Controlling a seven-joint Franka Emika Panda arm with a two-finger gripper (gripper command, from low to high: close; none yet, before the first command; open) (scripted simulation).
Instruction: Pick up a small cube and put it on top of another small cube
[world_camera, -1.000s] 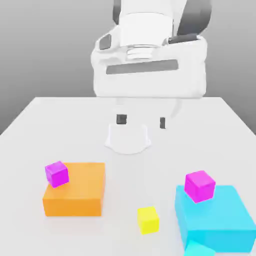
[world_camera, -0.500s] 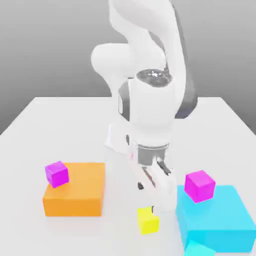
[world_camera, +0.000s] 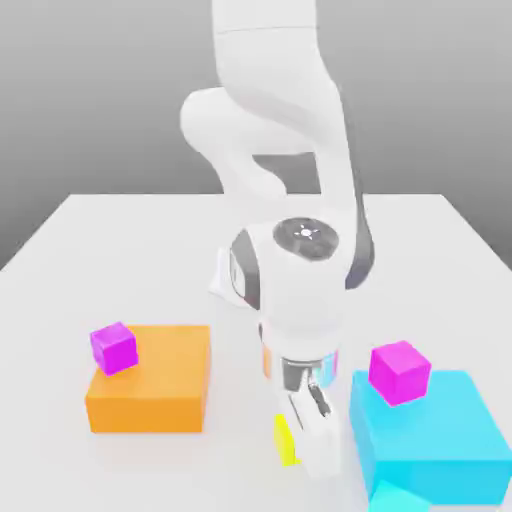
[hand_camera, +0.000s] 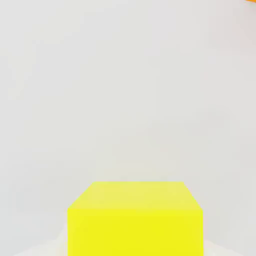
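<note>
- And you're at the grasp: your gripper (hand_camera: 135, 249) is closed on the yellow cube (world_camera: 286, 441), one finger either side
- That cube sits low at the white table (world_camera: 150, 265), between the orange block (world_camera: 150, 405) and the cyan block (world_camera: 430, 440), so the lift looks next
- Raise it straight up, high enough to clear the pinkish-magenta cube (world_camera: 399, 373) on the cyan block
- Then carry it toward the exterior view's right, centre it above that cube and lower gently

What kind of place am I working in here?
Likely a simulated tabletop workspace: a bare gray backdrop, a plain white table, and flat-colored blocks like the orange block and cyan block.
</note>
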